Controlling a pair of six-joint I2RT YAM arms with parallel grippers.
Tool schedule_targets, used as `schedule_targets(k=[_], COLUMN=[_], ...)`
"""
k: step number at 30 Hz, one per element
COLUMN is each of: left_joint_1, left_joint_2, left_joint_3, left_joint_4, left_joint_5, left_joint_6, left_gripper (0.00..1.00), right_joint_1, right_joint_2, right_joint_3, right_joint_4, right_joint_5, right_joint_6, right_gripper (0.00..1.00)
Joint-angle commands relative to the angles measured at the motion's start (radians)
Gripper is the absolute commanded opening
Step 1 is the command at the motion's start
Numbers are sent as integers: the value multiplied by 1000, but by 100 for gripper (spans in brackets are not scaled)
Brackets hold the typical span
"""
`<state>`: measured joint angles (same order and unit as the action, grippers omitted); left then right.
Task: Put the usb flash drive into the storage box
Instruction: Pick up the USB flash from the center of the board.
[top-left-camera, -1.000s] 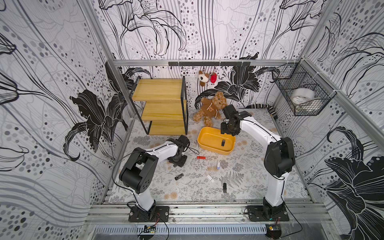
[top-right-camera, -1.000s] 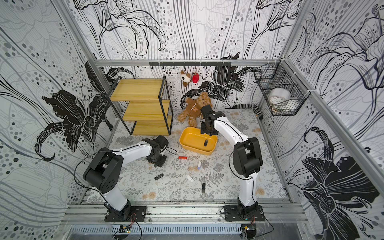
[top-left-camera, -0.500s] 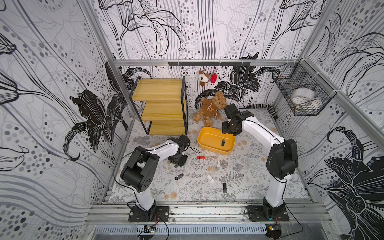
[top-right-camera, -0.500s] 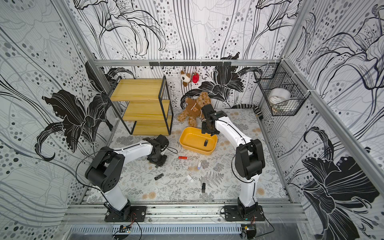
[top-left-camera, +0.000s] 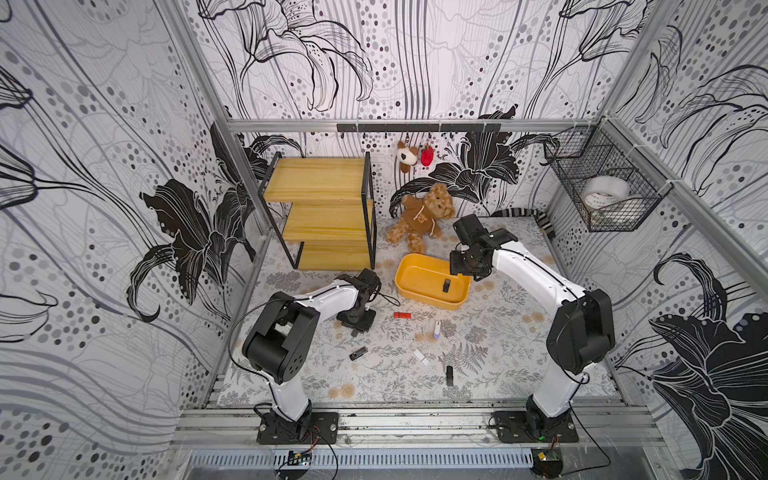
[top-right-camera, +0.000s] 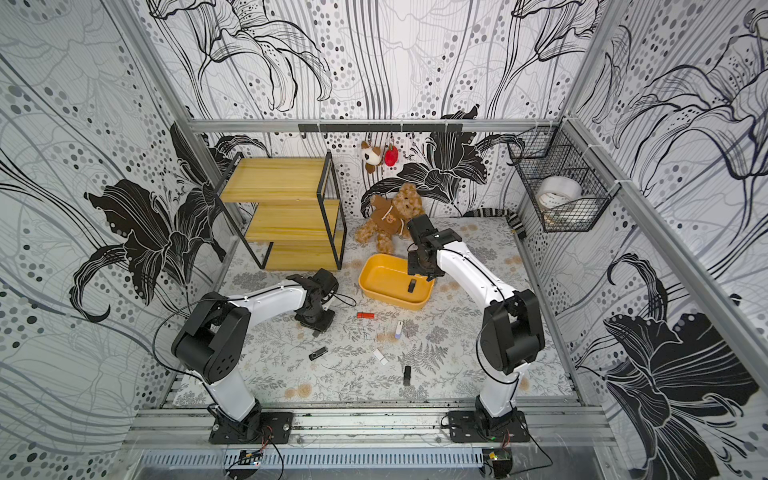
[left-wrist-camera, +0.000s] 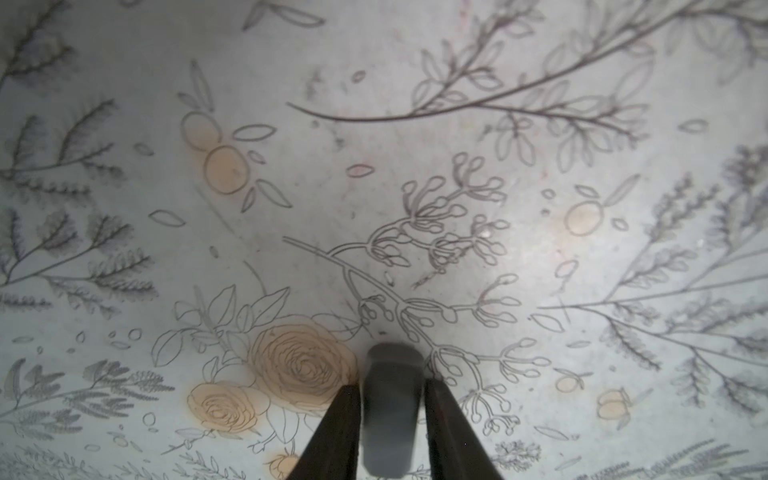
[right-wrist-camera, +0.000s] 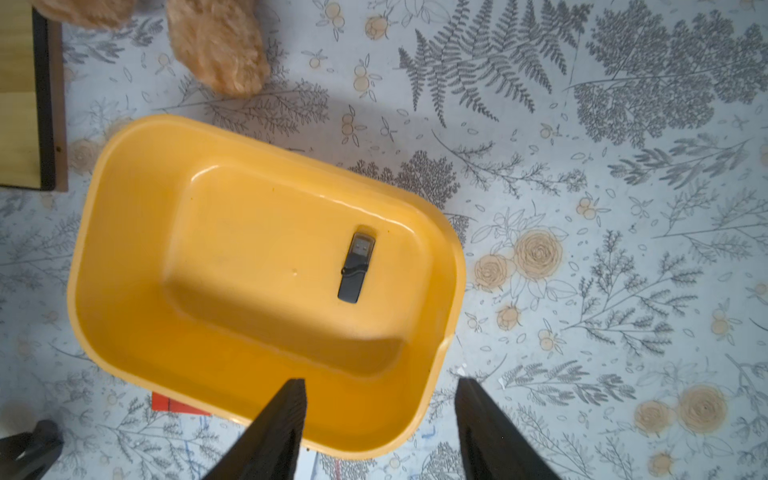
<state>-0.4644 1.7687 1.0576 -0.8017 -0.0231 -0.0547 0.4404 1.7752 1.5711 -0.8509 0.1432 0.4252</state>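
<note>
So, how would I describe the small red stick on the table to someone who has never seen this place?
Find the yellow tub in front of the teddy bear. Just on its near side, on the flowered mat, lies a small flat stick. It alone is red; nearby lie a black stick and a white stick.

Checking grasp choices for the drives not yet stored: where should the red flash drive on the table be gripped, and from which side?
Take the red flash drive at mid-length, pinching across its narrow width, and come straight down from above. It lies flat on the table, so only its two long edges offer opposing faces. Nothing lies close beside it to block a top-down approach.
</note>
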Motion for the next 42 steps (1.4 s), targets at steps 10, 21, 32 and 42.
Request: schedule_targets(k=[10,21,32,42], left_joint_1=[3,3,3,4], left_joint_2=[33,16,-34,-73], left_joint_3=[-7,8,63,97], left_joint_4=[22,33,26,20], left_joint_5=[-13,-7,2,-11], left_joint_6=[21,12,7,-5], left_gripper=[0,0,0,0], right_joint_1=[558,767,745,658], right_joint_2=[-315,-354,-391,-382], right_joint_3=[-417,-543,-699,-761], right_joint_4=[-83,-68,6,89], right_joint_5=[79,69,-20,-94], right_joint_6=[523,785,799,712], right_gripper=[67,72,73,65])
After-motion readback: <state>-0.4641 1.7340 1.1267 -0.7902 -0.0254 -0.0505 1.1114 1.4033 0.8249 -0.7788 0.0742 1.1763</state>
